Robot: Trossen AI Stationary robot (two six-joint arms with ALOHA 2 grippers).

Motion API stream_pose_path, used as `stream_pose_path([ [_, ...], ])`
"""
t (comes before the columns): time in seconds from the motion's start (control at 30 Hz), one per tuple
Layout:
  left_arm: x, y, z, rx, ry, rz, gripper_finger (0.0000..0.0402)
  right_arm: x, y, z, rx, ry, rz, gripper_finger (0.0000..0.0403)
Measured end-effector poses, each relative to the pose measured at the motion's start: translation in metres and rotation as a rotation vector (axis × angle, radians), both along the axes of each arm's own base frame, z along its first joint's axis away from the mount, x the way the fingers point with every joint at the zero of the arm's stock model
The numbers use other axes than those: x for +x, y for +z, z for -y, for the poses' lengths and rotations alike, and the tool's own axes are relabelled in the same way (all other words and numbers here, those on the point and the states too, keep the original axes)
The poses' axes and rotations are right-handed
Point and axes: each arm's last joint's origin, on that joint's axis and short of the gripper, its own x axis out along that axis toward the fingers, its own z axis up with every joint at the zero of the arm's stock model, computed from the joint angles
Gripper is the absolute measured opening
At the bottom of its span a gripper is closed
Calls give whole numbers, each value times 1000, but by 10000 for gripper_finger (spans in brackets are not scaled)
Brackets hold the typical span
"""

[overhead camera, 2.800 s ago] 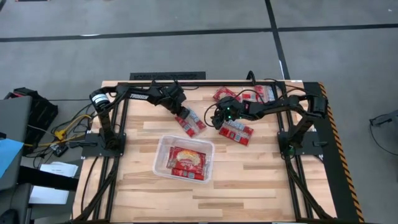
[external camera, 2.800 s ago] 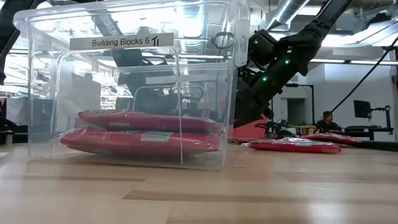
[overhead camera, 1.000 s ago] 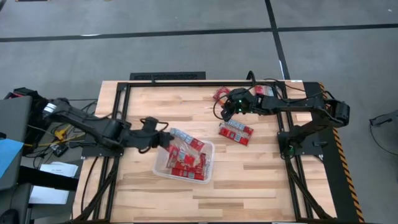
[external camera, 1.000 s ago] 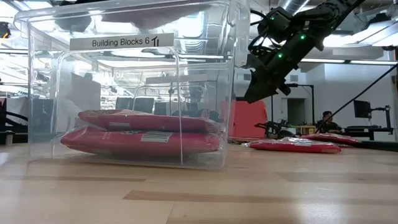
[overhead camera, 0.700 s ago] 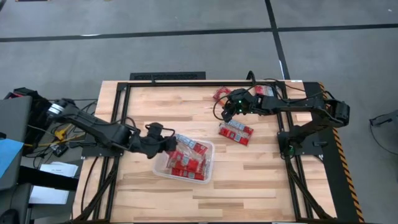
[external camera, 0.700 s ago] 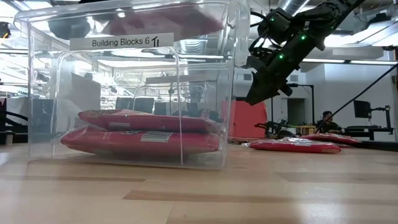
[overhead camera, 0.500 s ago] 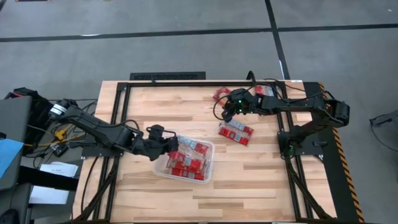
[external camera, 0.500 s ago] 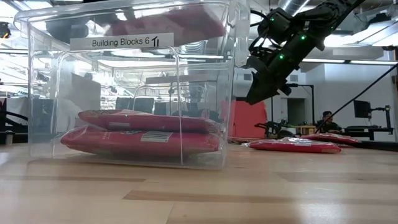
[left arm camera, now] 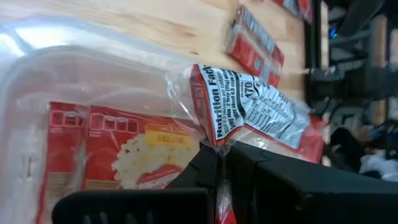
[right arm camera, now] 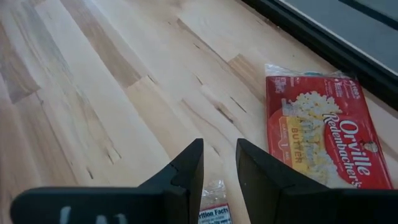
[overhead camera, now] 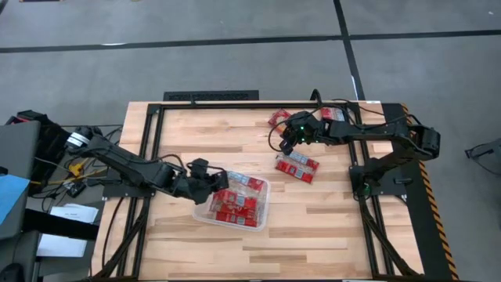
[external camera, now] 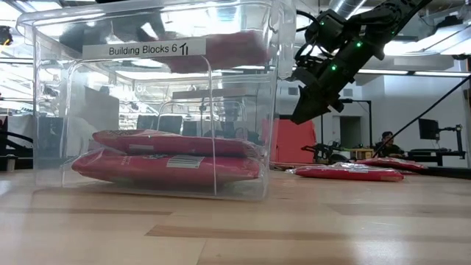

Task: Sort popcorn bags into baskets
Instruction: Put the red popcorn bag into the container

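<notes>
counter: wood, spare packets near the right arm
tub: clear, 2 bags visible inside from the side
left gripper: jaws pinching a popcorn bag over the tub
right gripper: hovering, jaws slightly apart, empty
risk: edge pinch looks thin, bag could slip and land outside

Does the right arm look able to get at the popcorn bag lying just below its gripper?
Probably yes. The right gripper hangs empty and open above bare wood, and the bag lies flat beside it with nothing between them.
</notes>
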Motion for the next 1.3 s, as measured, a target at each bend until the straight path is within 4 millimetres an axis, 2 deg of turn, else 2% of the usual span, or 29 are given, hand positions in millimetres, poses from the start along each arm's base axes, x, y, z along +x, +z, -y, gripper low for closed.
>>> stream_pose_path([
  [0.33, 5, -4, -3, 11, -12, -26, 0, 0, -1, -1, 4, 2, -9, 118],
  [0.53, 6, -4, -1, -43, -18, -5, 0, 0, -1, -3, 10, 4, -8, 118],
  [0.67, 5, 3, 1, -41, -28, -33, 0, 0, -1, -2, 10, 3, -7, 118],
  [0.93, 10, 32, 2, -9, -95, -86, 0, 0, -1, -2, 10, 3, -7, 118],
  [1.1, 18, 38, 6, 7, -126, -137, 0, 0, -1, -2, 10, 3, -7, 118],
  [1.3, 21, 27, 10, -13, -78, -227, 0, 0, -1, -2, 9, 3, -7, 118],
])
